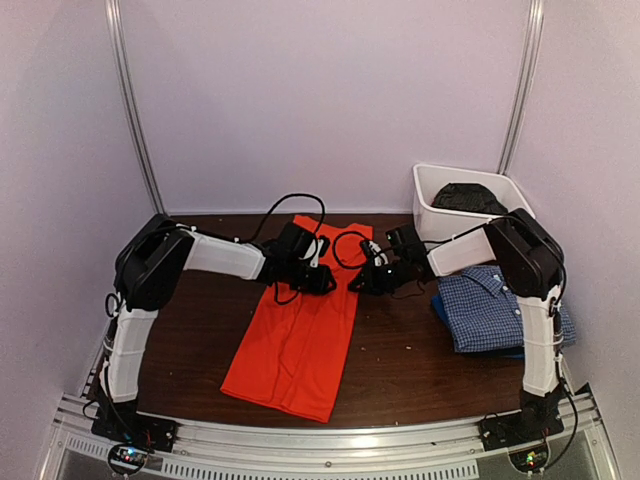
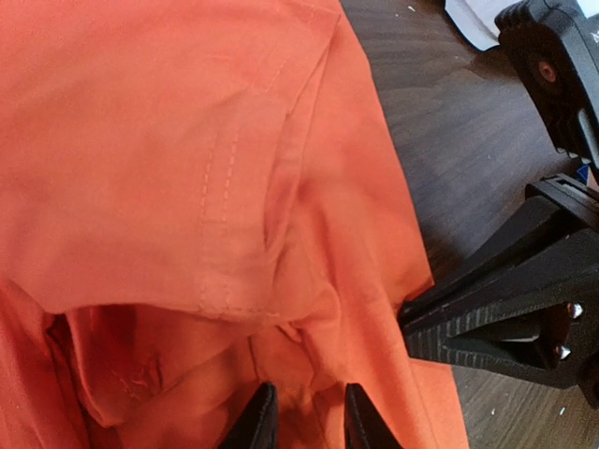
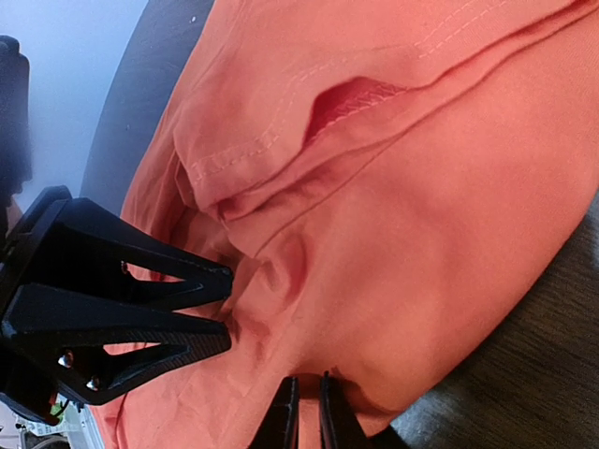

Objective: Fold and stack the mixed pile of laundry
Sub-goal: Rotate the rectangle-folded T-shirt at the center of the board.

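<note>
The bright orange T-shirt (image 1: 300, 330) lies as a long folded strip down the middle of the table. My left gripper (image 1: 325, 282) is low over its upper part, and in the left wrist view (image 2: 309, 421) it is part open around a bunched fold of orange cloth (image 2: 234, 187). My right gripper (image 1: 362, 282) faces it at the shirt's right edge. In the right wrist view (image 3: 306, 416) it is shut on the orange cloth (image 3: 421, 215). The folded blue-and-white check shirt (image 1: 495, 305) lies at the right. A dark garment (image 1: 468, 197) sits in the tub.
The white plastic tub (image 1: 425, 200) stands at the back right. The right arm's base stands beside the check shirt. Black cables loop over the shirt's far end. Bare brown table (image 1: 190, 330) shows left of the orange shirt and between the two shirts (image 1: 400, 340).
</note>
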`<state>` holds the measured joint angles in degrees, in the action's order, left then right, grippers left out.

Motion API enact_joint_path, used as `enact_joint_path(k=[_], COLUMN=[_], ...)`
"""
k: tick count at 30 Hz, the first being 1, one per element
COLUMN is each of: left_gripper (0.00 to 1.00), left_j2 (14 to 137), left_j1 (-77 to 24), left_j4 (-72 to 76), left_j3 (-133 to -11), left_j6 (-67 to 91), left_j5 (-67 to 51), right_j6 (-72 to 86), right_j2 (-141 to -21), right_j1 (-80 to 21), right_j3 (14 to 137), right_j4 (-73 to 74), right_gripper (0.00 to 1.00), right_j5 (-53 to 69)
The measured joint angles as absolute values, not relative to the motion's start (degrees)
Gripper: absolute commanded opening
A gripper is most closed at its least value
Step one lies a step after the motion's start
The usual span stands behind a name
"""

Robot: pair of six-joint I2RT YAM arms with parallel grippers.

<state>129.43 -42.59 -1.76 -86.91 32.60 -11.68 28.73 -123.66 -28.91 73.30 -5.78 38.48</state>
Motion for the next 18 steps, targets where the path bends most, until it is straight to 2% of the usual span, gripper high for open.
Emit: enact_joint_path(k=[9,12,16,18], left_gripper=[0.24,0.17,0.01,0.0], left_j2=[129.43,129.43,129.54,129.67], left_j1=[-42.63,-42.65,-42.7,-42.7], left_j4=[-2.2,-2.22,-2.28,-2.31], left_j3=[-86.91,-86.94,-86.94,-86.98], left_j6=[33.39,33.34,33.01,33.06], left_j5=[-9.17,-9.32,-10.02,-10.35], right_j6=[28.38,28.32,28.25,28.25], right_j2=[-123.85,-123.96,-124.09,-124.09], right_j1=[-28.97,-28.97,-28.97,-28.97], right_j3=[73.69,73.82,74.0,74.0], right_j4=[-5.39,-5.39,-5.37,-5.34], right_gripper=[0.09,0.09,0.08,0.08], right_j5=[38.09,38.09,38.04,37.91])
